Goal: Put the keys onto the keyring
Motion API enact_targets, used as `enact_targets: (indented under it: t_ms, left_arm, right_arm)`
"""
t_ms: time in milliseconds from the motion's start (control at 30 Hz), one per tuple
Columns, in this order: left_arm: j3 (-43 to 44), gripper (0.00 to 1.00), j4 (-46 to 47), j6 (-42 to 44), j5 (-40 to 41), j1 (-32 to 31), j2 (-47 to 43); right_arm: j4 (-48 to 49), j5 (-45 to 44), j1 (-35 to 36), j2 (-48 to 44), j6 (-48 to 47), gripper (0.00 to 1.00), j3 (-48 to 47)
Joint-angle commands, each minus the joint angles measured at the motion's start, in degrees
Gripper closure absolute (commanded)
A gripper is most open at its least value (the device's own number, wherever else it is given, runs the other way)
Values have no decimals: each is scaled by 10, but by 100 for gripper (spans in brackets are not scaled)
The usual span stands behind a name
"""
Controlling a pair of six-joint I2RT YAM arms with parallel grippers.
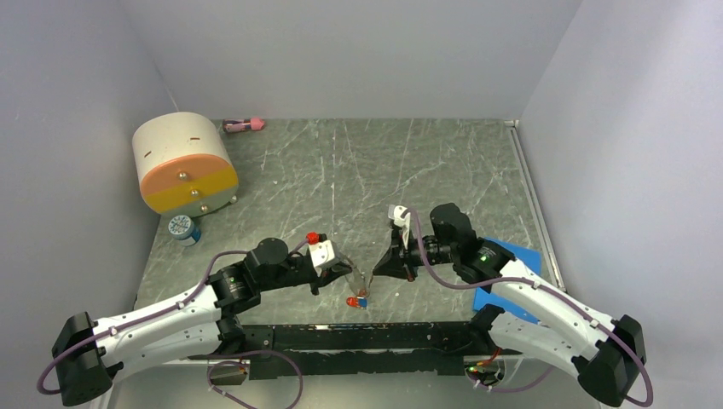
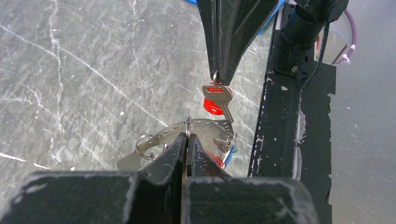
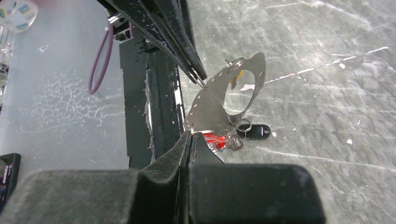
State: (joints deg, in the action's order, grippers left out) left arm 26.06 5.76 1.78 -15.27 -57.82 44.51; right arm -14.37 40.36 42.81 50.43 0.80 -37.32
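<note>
The keyring [image 2: 205,130] is a flat silver crescent plate with holes along its rim, and it also shows in the right wrist view [image 3: 210,102]. My left gripper [image 2: 187,136] is shut on its rim at a small ring and holds it tilted above the table. A red key and a blue tag [image 2: 226,156] hang from the plate. My right gripper [image 3: 190,135] is shut on a small ring carrying a silver key [image 2: 217,93] and a red-headed key [image 2: 212,107], just beyond the plate's rim. In the top view the two grippers, left [image 1: 358,277] and right [image 1: 377,267], meet near the front edge.
A black fob [image 3: 254,132] on split rings hangs from the plate. The cream-and-orange drum [image 1: 183,162] stands at the back left, with a small blue-capped jar [image 1: 183,230] in front of it. A pink object [image 1: 243,125] lies by the back wall. A blue sheet [image 1: 511,273] lies under my right arm.
</note>
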Motion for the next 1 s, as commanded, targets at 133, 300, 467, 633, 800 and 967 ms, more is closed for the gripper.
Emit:
enact_targets:
  t_ms: [133, 300, 467, 633, 800, 967]
  left_arm:
    - [13, 97, 8, -14, -20, -2, 10]
    - [18, 97, 5, -14, -25, -2, 11]
    - [23, 97, -3, -38, -25, -2, 13]
    - [54, 97, -49, -50, -9, -2, 19]
    - [80, 97, -96, -50, -8, -2, 14]
    - [77, 97, -89, -43, -4, -2, -2]
  right_arm:
    - [31, 60, 18, 9, -45, 100, -29]
    - [31, 44, 27, 25, -50, 100, -45]
    - [18, 7, 30, 47, -63, 100, -67]
    - [9, -12, 30, 63, -76, 100, -84]
    - [-5, -15, 30, 82, -94, 100, -105]
    - [1, 14, 30, 105, -109, 100, -109]
